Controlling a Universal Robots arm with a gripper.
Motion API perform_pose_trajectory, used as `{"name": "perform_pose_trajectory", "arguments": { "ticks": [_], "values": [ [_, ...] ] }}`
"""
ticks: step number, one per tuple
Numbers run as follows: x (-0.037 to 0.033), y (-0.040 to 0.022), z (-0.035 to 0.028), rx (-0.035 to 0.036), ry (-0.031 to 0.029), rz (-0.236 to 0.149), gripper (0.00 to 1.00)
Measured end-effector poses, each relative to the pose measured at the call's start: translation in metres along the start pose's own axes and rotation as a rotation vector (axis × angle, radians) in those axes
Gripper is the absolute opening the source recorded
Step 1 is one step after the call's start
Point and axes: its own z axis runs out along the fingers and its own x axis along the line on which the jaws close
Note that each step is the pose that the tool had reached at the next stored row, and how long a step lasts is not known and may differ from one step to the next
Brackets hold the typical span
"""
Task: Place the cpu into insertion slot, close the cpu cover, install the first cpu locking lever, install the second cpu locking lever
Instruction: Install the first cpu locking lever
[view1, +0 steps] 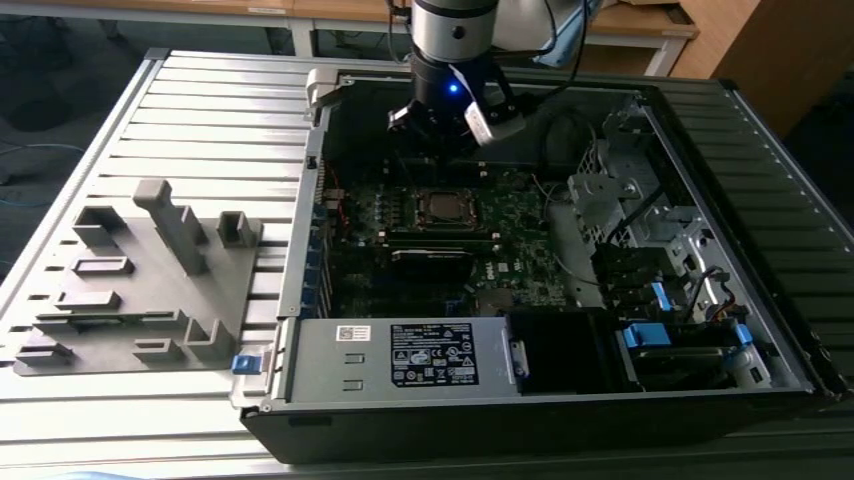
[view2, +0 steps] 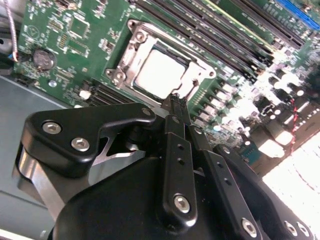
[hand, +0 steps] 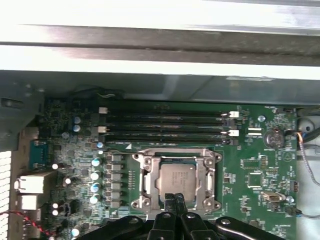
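The cpu lies flat in the insertion slot on the green board, its silver-grey top facing up. The cpu cover, a silver frame, lies down around the chip and shows again in the second wrist view as the cpu cover around the cpu. My gripper hangs above the socket's edge with its black fingers pressed together and nothing between them; the second wrist view shows the gripper just over the frame's rim. In the exterior view the gripper is over the back of the open computer case.
Long black memory slots run beside the socket, and the case wall rises behind them. A coin battery and rows of capacitors stand nearby. A grey fixture tray lies at the exterior view's left, beside the power supply.
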Motion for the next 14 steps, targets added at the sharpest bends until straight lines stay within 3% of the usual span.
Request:
{"name": "perform_pose_trajectory", "arguments": {
  "ticks": [9,14],
  "values": [
    [0.0187,0.0002,0.0000,-0.0001,-0.0001,0.000,0.11],
    [0.0203,0.0001,-0.0003,0.0000,0.0000,0.000,0.11]
  ]
}}
